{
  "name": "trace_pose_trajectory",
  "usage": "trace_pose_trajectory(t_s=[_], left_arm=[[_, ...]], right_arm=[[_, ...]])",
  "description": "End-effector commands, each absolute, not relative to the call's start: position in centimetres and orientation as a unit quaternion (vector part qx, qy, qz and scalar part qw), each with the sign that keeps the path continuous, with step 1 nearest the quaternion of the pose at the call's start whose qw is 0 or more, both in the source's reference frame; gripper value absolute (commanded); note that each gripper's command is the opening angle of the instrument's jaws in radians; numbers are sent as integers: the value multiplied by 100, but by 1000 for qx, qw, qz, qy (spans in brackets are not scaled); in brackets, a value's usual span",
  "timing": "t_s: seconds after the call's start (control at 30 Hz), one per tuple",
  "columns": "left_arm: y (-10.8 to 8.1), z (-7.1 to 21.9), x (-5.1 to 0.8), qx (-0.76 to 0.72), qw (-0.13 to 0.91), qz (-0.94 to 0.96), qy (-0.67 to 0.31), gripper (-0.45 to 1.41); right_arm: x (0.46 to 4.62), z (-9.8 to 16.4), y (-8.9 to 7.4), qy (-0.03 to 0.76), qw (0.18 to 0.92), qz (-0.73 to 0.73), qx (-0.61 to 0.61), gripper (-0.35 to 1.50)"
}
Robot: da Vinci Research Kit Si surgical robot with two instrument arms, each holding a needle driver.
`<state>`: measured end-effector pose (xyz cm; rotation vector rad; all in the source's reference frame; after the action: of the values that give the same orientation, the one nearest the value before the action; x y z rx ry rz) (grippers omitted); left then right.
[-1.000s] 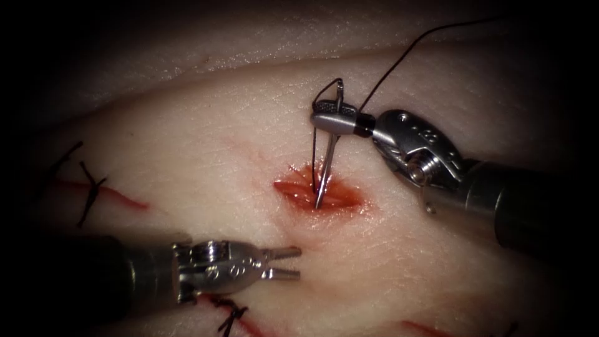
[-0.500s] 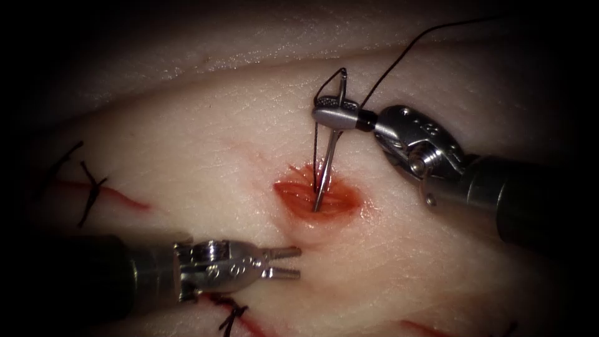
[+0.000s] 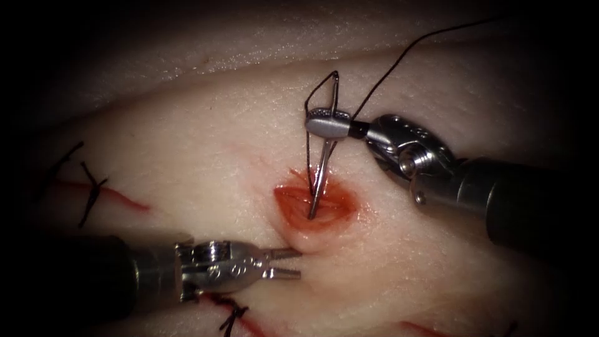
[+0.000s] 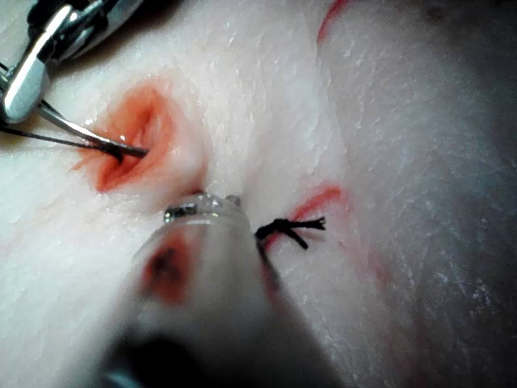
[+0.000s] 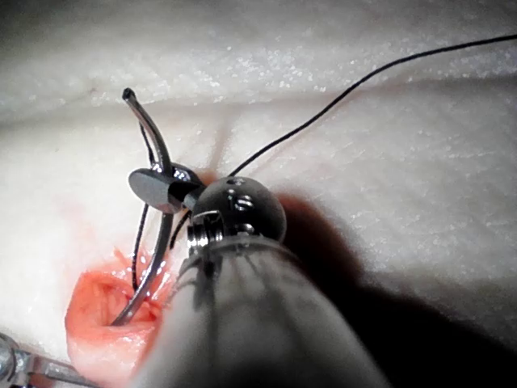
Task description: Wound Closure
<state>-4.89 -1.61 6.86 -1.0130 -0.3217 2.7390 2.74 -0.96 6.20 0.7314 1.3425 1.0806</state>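
Note:
The tissue (image 3: 206, 162) has a short red cut (image 3: 337, 206) at its middle, wet with red fluid. My right tool (image 3: 315, 123), just above the cut, is shut on the curved needle (image 3: 319, 175) about a third of the way from its tail. The needle stands steeply with its tip down inside the cut, as the right wrist view also shows for the needle (image 5: 150, 137) and cut (image 5: 97, 319). Black thread (image 3: 399, 59) runs from the tail down past the jaws to the cut; another length runs from behind the jaws up to the right. My left tool (image 3: 293, 263) lies below and left of the cut, open and holding nothing, its upper jaw against the bulging wound edge.
Tied black stitches sit on older red cuts at the far left (image 3: 90, 187) and at the bottom (image 3: 231, 312); the bottom stitch (image 4: 291, 229) lies beside my left tool's shaft. The tissue's far edge (image 3: 249, 59) runs across the back.
My right tool shifted left and down and tipped the needle, pushing its tip deeper into the cut. The wound's lower edge now bulges toward the left tool, which stayed still.

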Motion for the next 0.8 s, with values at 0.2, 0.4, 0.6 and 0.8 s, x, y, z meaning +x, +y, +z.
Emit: trace_pose_trajectory(t_s=[0.2,0.4,0.6,0.8], left_arm=[[-160,690,-492,-345,99,927,-109,22],[-160,690,-490,-346,98,927,-110,22],[-161,690,-487,-346,98,926,-111,22],[-163,694,-485,-345,99,927,-110,22]], right_arm=[[288,619,-109,550,578,484,360,-35],[293,619,-133,531,559,483,414,-35],[299,609,-154,524,552,479,437,-35],[293,598,-165,519,542,494,439,-35]])
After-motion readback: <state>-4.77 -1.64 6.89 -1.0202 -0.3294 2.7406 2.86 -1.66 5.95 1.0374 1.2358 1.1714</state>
